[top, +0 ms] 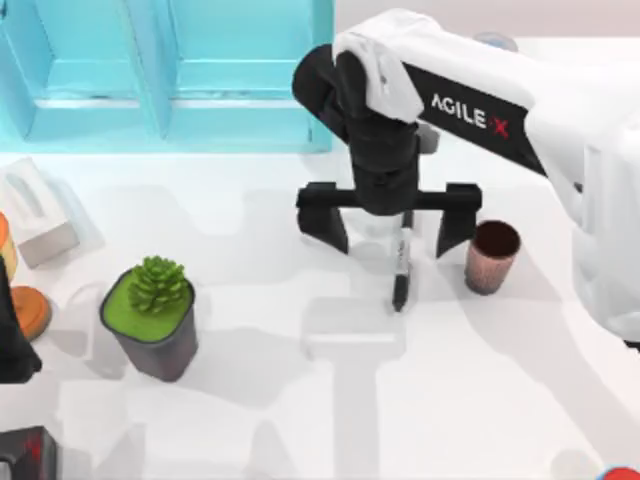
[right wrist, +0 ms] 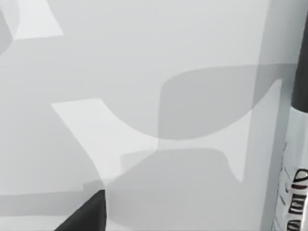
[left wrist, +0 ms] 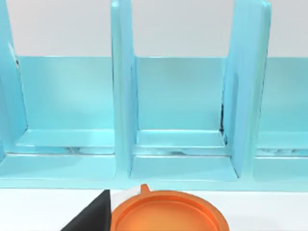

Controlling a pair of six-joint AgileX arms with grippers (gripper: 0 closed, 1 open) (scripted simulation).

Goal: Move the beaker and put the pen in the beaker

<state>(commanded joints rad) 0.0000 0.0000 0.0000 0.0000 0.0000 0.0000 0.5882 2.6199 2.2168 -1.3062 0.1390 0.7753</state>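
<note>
A slim black marker pen point(top: 402, 262) with a white-grey middle is seen lying flat on the table under the right gripper point(top: 390, 232), whose black fingers are spread wide apart. The pen is not pinched. A small copper-brown round beaker point(top: 491, 256) is stood upright just beside it, toward the right, its inside dark. A dark grey square pot point(top: 152, 325) is filled with a green plant.

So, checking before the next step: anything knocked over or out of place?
Nothing stands out. The beaker stands upright, the plant pot too. The pen lies on the table below the right gripper, beside the beaker.
</note>
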